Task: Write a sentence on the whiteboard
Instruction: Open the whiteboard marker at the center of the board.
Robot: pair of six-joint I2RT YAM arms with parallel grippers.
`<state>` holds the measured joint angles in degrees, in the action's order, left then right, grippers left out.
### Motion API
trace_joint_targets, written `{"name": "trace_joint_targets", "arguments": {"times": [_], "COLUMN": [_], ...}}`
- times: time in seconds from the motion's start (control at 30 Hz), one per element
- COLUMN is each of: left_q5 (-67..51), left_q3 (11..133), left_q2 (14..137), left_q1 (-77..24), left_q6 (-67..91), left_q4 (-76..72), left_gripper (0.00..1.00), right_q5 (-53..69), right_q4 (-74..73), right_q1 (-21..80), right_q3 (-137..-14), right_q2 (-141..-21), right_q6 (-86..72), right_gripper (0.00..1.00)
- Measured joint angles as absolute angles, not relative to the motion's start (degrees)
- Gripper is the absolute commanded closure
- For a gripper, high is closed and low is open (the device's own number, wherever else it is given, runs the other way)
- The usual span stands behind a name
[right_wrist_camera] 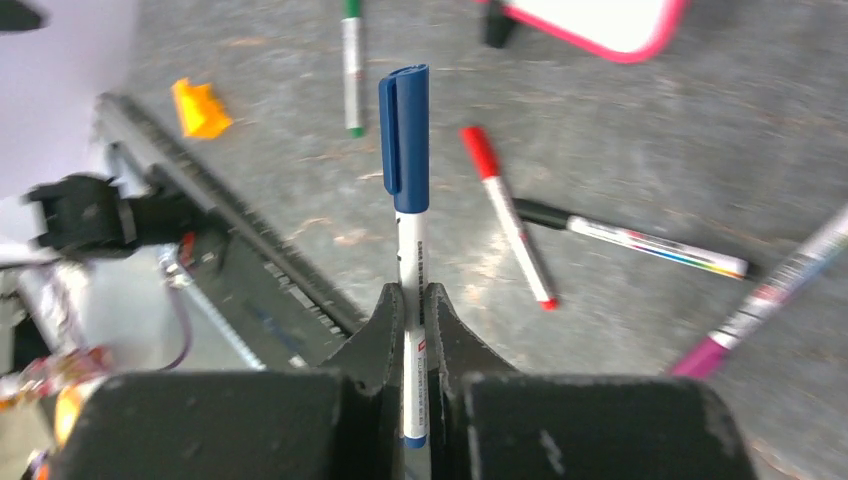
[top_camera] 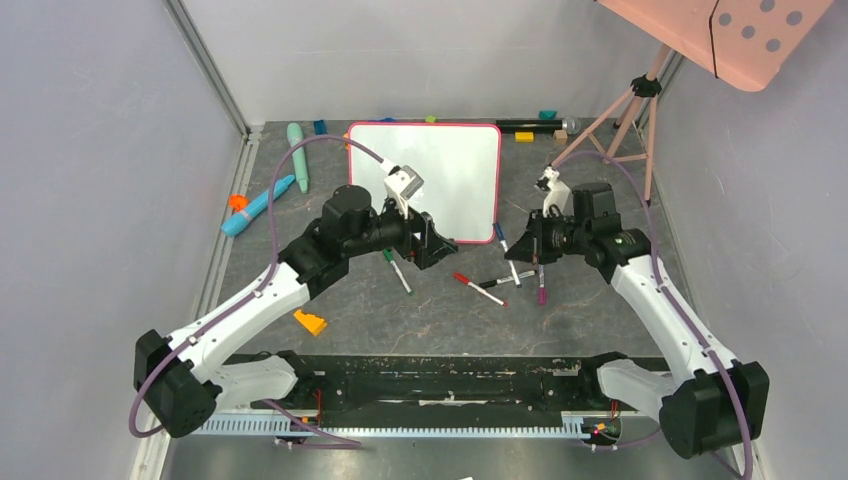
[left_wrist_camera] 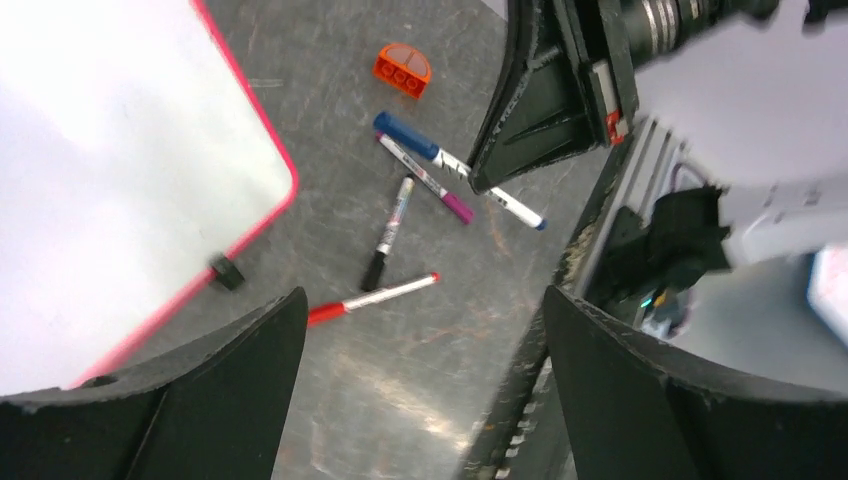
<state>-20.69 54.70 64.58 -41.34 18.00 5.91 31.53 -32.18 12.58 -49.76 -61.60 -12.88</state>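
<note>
I see the large white rectangular whiteboard with a thin pink-red frame (top_camera: 462, 165) lying flat at the far middle of the dark grey mottled desk (top_camera: 420, 325). From overhead its face reads plain white. My left arm's wrist covers part of its near edge there. The left wrist view cuts the board off at the top and left, and shows one small black clip foot (left_wrist_camera: 226, 271) at the frame. The left claw (left_wrist_camera: 420, 300) is spread wide over bare desk beside the board's corner, holding nothing. The right claw (right_wrist_camera: 410, 300) is pressed tight on a white marker with a blue cap (right_wrist_camera: 403, 130), cap pointing away from it. A red-capped white marker (right_wrist_camera: 505, 215) lies on the desk nearby.
</note>
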Motion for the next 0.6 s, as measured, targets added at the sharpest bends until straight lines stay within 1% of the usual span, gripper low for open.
{"name": "trace_joint_targets", "arguments": {"times": [0.07,0.17,0.27,0.33,0.4,0.57,0.6], "left_q5": [-22.98,-26.59,-29.17,-31.07,-32.60,-33.65,-33.65], "left_q3": [55.61,56.03,56.01,56.01,55.83,53.34,53.04], "left_q2": [64.86,64.64,64.45,64.40,64.34,62.37,62.11], "left_q1": [-41.32,-41.28,-41.28,-41.28,-41.30,-41.34,-41.34], "left_q6": [12.21,0.21,-11.42,-18.48,-25.02,-36.56,-38.00], "left_q4": [5.93,5.96,6.48,7.42,7.90,7.55,7.57], "left_gripper": [0.12,0.13,0.21,0.21,0.22,0.26,0.30], "right_q5": [35.64,40.49,43.29,44.93,46.48,48.80,49.36], "right_q4": [-33.63,-37.04,-40.32,-42.09,-43.33,-45.30,-45.47], "right_q1": [13.72,15.84,18.37,19.88,20.60,21.82,22.13], "right_q3": [-52.36,-58.11,-63.44,-65.93,-67.26,-68.55,-68.55], "right_q2": [-62.98,-66.00,-68.93,-70.26,-71.09,-72.86,-73.12], "right_q6": [-13.72,-14.55,-15.29,-16.36,-17.91,-22.00,-22.94], "right_gripper": [1.00,1.00,1.00,1.00,1.00,1.00,1.00]}}
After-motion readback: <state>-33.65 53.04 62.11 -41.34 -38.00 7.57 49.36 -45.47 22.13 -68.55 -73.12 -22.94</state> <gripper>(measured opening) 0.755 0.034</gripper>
